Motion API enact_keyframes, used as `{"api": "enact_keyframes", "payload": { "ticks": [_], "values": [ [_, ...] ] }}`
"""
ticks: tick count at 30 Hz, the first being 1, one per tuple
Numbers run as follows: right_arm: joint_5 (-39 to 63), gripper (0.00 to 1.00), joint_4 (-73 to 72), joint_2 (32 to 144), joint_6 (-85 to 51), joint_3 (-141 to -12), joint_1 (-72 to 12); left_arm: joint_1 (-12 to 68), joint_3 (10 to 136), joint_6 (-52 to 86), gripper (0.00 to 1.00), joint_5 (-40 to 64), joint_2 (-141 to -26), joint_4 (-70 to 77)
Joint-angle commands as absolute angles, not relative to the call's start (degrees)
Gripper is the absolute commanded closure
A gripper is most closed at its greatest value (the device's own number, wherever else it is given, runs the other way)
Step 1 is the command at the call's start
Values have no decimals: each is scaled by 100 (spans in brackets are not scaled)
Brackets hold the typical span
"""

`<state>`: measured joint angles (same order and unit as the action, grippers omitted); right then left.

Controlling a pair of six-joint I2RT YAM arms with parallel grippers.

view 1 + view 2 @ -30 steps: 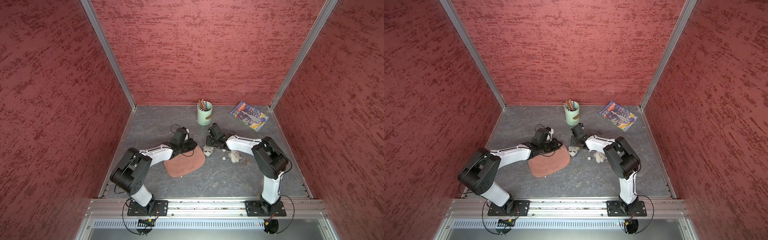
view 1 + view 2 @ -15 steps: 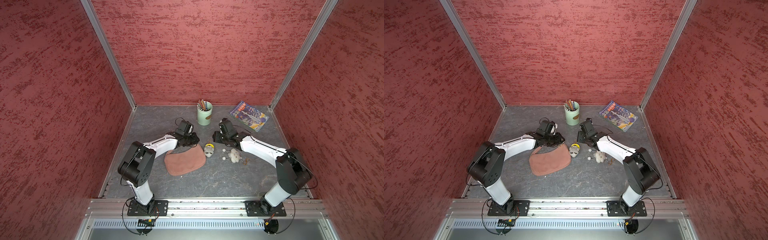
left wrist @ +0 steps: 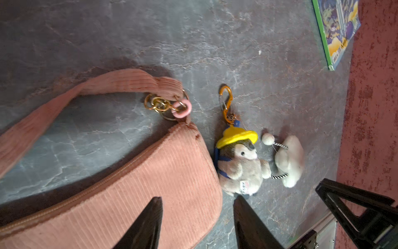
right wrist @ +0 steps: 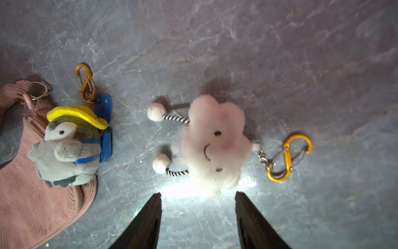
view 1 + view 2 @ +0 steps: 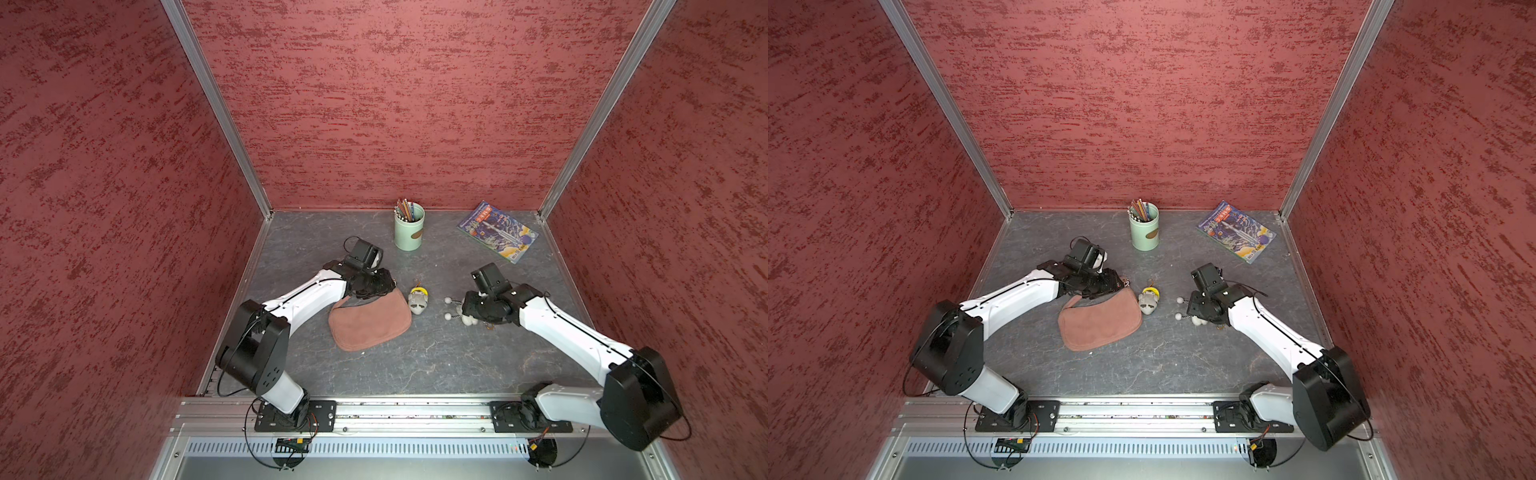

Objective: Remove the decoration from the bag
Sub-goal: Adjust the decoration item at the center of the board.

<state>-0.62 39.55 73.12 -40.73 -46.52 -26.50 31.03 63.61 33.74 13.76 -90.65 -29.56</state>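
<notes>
Both wider, empty: left end effector (image 3: 198, 198) above bag (image 3: 168, 170), right end effector (image 4: 198, 193) retreated.

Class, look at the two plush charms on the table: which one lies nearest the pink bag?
The grey penguin charm in the yellow hat, right beside the end of the bag. The white cloud charm lies farther off, clear of it.

Overhead stereo pair, close wrist views sharing bag (image 3: 168, 163)
</notes>
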Motion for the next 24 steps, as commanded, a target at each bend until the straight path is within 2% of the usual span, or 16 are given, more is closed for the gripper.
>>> {"api": "enact_keyframes", "payload": {
  "ticks": [1, 7, 11, 14, 19, 22, 24],
  "values": [
    [392, 41, 3831, 7447, -4585, -4397, -2621, 3474, 6677, 3188, 44, 1243, -9201, -3072],
    [281, 40, 3172, 8182, -4003, -4575, -2429, 3778, 6647, 3639, 45, 1667, -9582, -2056],
    [-51, 41, 3192, 8943, -3203, -5265, -2395, 3845, 6753, 3751, 46, 1744, -9697, -2081],
    [-405, 39, 3582, 8896, -2976, -5586, -2522, 3733, 6428, 3755, 45, 1363, -9081, -2449],
    [-1056, 32, 4371, 8017, -3020, -5647, -2772, 3103, 5213, 4082, 46, 841, -7315, -3274],
    [-1221, 32, 4815, 7731, -3200, -5831, -3325, 2905, 4700, 4278, 46, 522, -6517, -3806],
    [-967, 32, 4806, 7715, -3461, -5903, -3889, 2869, 4371, 4422, 46, 274, -6143, -4080]
  ]
}}
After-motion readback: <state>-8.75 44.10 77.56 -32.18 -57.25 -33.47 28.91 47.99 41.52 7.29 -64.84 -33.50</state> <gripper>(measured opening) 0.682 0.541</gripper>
